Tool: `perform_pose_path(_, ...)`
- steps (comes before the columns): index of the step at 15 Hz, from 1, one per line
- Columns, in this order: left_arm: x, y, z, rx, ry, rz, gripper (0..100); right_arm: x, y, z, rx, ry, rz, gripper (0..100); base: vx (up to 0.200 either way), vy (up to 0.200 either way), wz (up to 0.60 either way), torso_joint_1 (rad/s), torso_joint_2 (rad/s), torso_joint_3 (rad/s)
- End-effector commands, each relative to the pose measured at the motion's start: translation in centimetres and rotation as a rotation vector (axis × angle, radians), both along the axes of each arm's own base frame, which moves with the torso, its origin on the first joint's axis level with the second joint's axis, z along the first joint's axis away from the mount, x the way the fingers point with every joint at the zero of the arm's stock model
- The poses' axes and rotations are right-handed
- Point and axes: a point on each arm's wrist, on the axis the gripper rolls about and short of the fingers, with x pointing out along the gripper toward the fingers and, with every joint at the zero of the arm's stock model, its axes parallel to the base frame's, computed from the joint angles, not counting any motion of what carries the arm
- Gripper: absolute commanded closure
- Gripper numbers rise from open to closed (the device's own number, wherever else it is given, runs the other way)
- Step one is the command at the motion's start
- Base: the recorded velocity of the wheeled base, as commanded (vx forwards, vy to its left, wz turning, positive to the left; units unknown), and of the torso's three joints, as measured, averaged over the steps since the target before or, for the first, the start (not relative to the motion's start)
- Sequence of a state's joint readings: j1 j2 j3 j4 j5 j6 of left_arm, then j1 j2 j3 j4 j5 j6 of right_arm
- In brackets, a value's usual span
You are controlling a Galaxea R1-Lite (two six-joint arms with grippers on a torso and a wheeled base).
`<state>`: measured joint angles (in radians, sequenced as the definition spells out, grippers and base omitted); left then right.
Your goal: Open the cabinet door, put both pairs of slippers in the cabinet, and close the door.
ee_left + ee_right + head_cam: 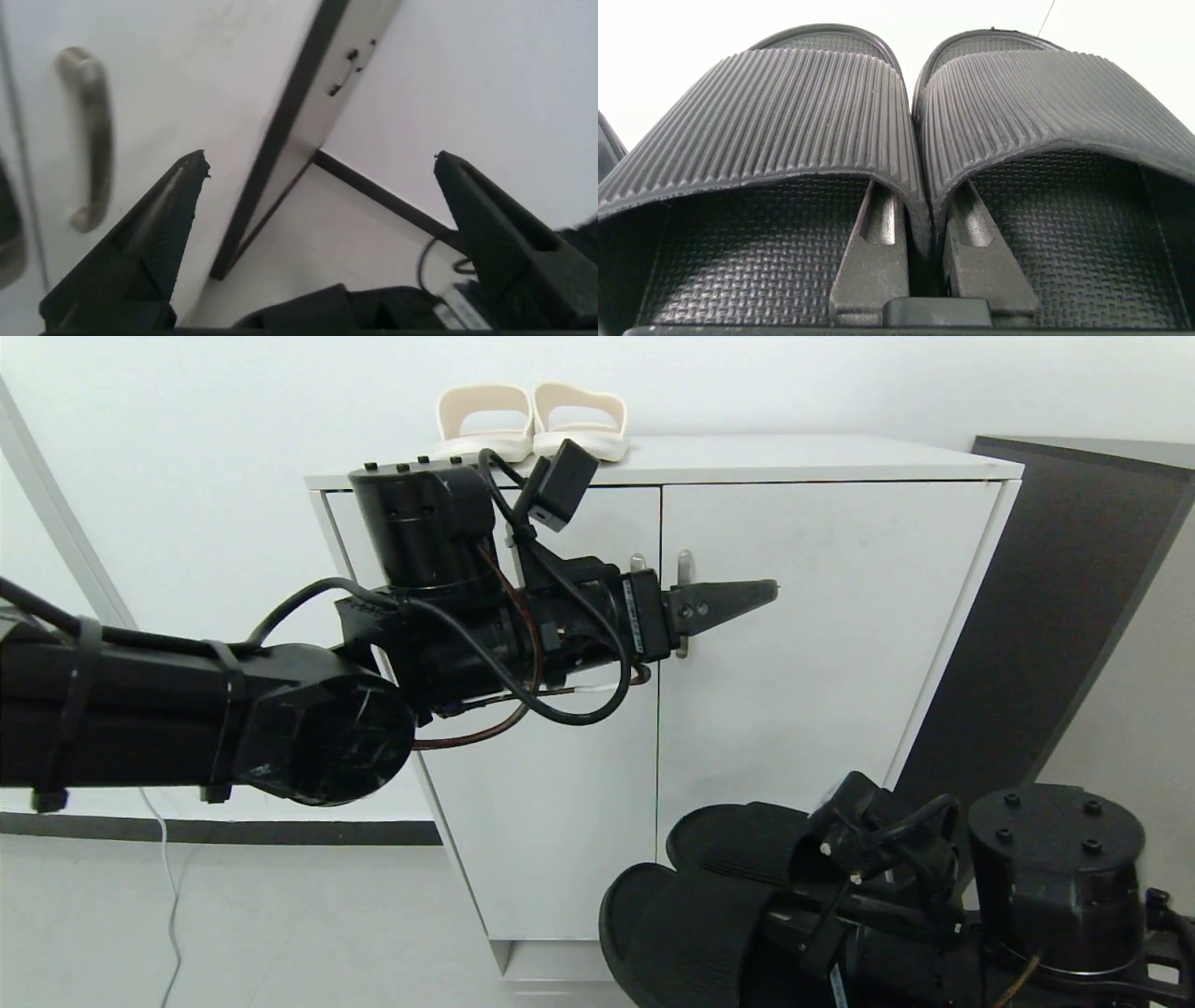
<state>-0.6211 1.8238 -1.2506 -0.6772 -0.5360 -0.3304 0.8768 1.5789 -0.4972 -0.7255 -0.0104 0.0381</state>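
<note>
The white cabinet (822, 644) has both doors shut, with two metal handles (684, 563) beside the middle seam. A cream pair of slippers (532, 420) sits on its top, at the left. My left gripper (758, 590) hovers open in front of the right door, just past its handle; in the left wrist view the gripper (320, 161) has that handle (84, 140) beyond one finger. A black pair of slippers (709, 896) is held low in front of the cabinet. My right gripper (924, 247) is shut on them (813, 112), one finger under each strap, pinching the inner walls together.
A dark grey panel (1055, 616) stands against the cabinet's right side. A white wall runs behind, with a dark baseboard (280, 831) at the left. A thin cable (173, 915) lies on the pale floor at the left.
</note>
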Motion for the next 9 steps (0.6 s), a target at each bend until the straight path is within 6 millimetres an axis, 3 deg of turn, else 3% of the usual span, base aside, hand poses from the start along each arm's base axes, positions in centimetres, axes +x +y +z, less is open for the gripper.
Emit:
perform_pose_path(1,0.9,0.1,-0.8,0.011,0.016,0.030,0,0.0,0.0,-0.1,-0.002,0.002,0.000,100,0.000,0.000,0.00,0.000,0.00,0.000)
perform_pose_path(9,3.4,-0.5,-1.8,0.013,0.037,0.164,0,0.1,0.2,-0.4,-0.014,0.012,0.000,100,0.000,0.000,0.00,0.000,0.00,0.000)
